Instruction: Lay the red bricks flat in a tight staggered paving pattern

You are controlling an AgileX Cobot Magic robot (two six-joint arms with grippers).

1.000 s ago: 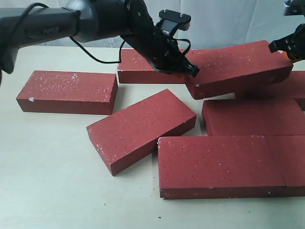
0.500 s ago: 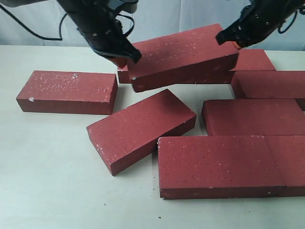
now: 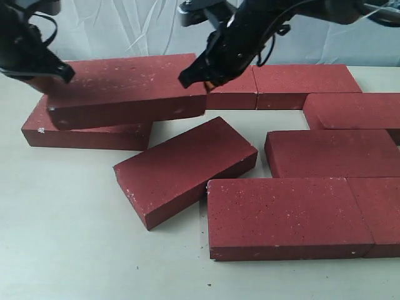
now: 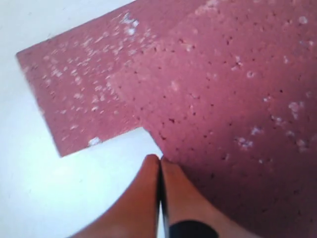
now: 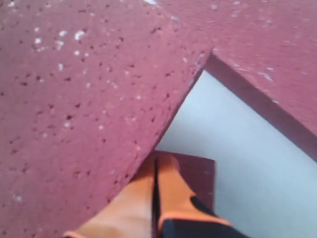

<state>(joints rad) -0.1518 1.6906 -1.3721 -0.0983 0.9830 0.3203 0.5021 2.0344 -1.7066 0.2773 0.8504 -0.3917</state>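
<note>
One red brick (image 3: 125, 84) hangs level in the air, squeezed endwise between my two grippers. My left gripper (image 3: 59, 72) is shut, its tips pressed on the brick's left end (image 4: 237, 89). My right gripper (image 3: 190, 78) is shut too and bears on the right end (image 5: 84, 89). The lifted brick hovers over another red brick (image 3: 87, 134) that lies flat at the left and also shows in the left wrist view (image 4: 84, 99). A third brick (image 3: 184, 169) lies askew in the middle. In both wrist views the orange fingertips (image 4: 159, 159) (image 5: 157, 158) touch each other.
Several bricks lie flat on the pale table (image 3: 62, 237): two in a back row (image 3: 300, 78), one at the right edge (image 3: 353, 109), one below it (image 3: 331, 153), and a front pair (image 3: 287, 215) butted end to end. Bare table shows at the front left.
Both arms have carried the lifted brick leftward from the back right to above the left-hand brick, and it has levelled out from a tilt. The bricks on the table have not moved.
</note>
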